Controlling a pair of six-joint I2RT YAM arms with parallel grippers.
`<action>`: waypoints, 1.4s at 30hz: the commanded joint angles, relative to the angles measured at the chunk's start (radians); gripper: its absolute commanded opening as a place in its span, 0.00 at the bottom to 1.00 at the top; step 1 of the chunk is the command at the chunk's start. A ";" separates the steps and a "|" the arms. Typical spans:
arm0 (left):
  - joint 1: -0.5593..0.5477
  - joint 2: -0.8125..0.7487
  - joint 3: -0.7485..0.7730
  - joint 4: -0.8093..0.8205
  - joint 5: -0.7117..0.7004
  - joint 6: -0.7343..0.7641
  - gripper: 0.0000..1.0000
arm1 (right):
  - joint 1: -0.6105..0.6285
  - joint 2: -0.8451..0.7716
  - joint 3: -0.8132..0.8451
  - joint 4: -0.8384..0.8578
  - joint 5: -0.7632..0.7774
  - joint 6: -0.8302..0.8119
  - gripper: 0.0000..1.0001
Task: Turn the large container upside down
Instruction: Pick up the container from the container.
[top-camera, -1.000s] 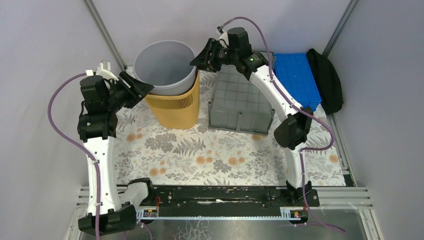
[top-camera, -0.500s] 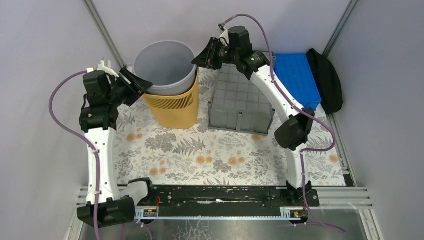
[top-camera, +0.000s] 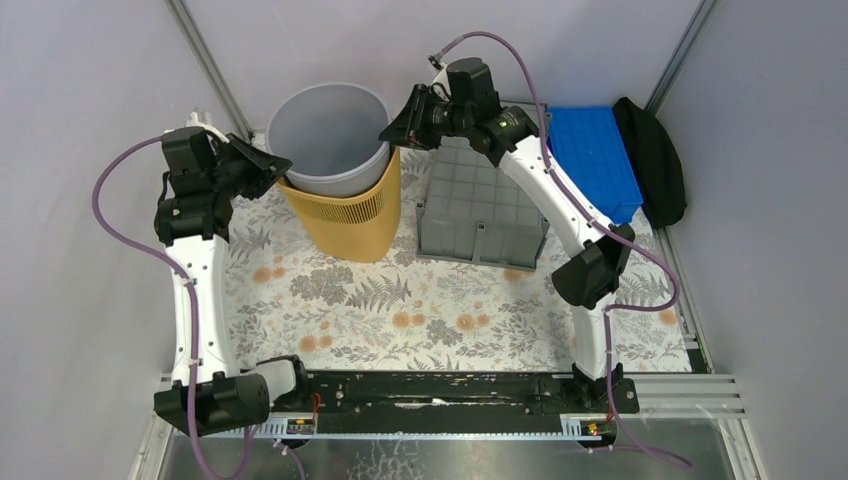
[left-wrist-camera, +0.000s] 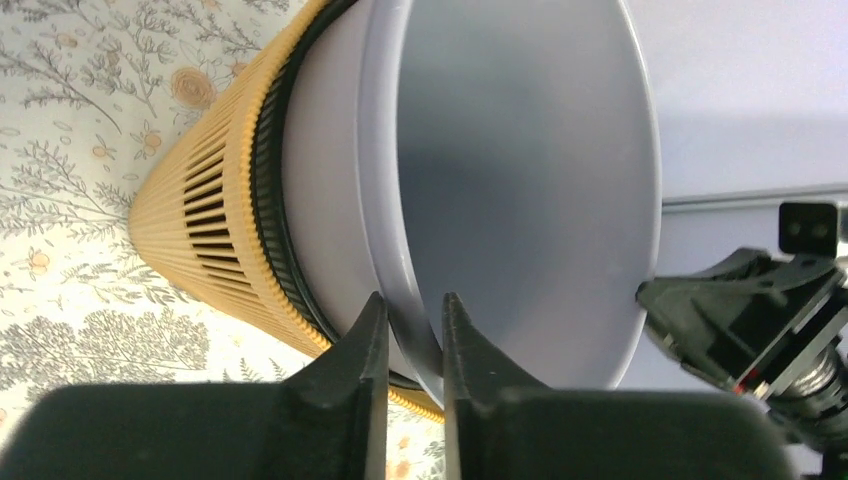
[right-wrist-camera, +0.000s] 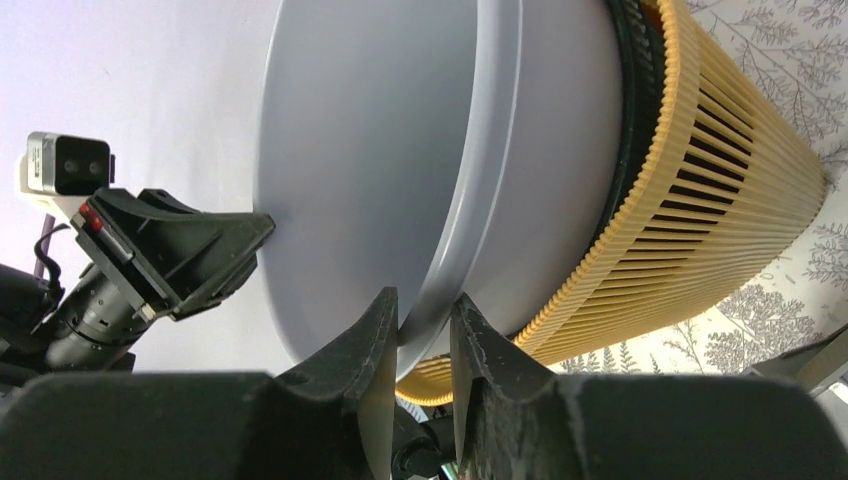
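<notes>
The large container (top-camera: 485, 205), a dark-grey crate, rests on the table mat with its square-gridded underside facing up, right of centre. Neither gripper touches it. A round light-grey bucket (top-camera: 330, 125) sits nested in a yellow ribbed basket (top-camera: 350, 215) to its left. My left gripper (top-camera: 278, 170) is shut on the bucket's left rim, one finger inside and one outside (left-wrist-camera: 415, 300). My right gripper (top-camera: 392, 125) is shut on the bucket's right rim (right-wrist-camera: 425, 300). The bucket (left-wrist-camera: 520, 150) (right-wrist-camera: 360, 150) fills both wrist views.
A blue ribbed tray (top-camera: 595, 160) lies behind and right of the crate, with a black object (top-camera: 655, 160) beside it at the right wall. The yellow basket (left-wrist-camera: 200, 220) (right-wrist-camera: 720, 180) stands on the floral mat (top-camera: 400, 300). Walls close in on three sides.
Both grippers stay on the bucket rim. The left wrist has shifted left and back, the right wrist slightly left and to the front; the bucket and basket have moved a little with them.
</notes>
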 joint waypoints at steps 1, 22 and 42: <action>-0.001 0.024 0.054 0.030 0.022 0.065 0.10 | 0.071 -0.047 0.005 0.012 -0.063 -0.053 0.00; 0.005 0.052 0.223 0.115 0.126 -0.014 0.00 | 0.071 -0.087 0.015 0.286 -0.118 0.029 0.00; 0.010 0.034 0.286 0.186 0.193 -0.068 0.00 | 0.070 -0.137 0.025 0.458 -0.140 0.084 0.00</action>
